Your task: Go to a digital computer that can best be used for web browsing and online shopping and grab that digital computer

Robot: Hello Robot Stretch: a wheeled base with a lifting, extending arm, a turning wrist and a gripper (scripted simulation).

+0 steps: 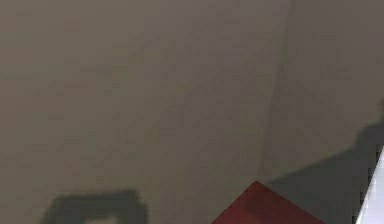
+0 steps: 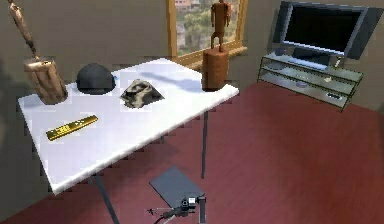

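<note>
Forward view: bare wall (image 1: 150, 90) close ahead, a wedge of red floor (image 1: 265, 205) at lower right.

Arm side view, nearest: thin dark fingers (image 2: 166, 211) low over the floor. Their state is not visible. A grey flat slab (image 2: 177, 186) sits at or behind them, so I cannot tell whether they hold anything. The slab stands beside the leg of the white surface (image 2: 120, 140), below its near edge.

Judgement: the slab is the best match for the computer, a closed laptop. Nothing on the surface looks like one.

Handling (judged): stiff, thin, moderately heavy, smooth casing likely to slip, hinge and screen fragile. Take it at the middle of one long edge across its thickness and keep it level.

On the surface:
- yellow bar (image 2: 72, 128), near edge
- squat wooden carving (image 2: 45, 78), left side
- dark dome (image 2: 96, 79)
- crumpled pale object (image 2: 141, 93)
- tall wooden figure (image 2: 215, 60), far corner

Containers: none seen open. The dome may be an upturned bowl; anything under it is hidden.

Farthest: window (image 2: 195, 25); television (image 2: 322, 32) on a glass stand (image 2: 300, 72) whose shelves carry small items too small to identify.
</note>
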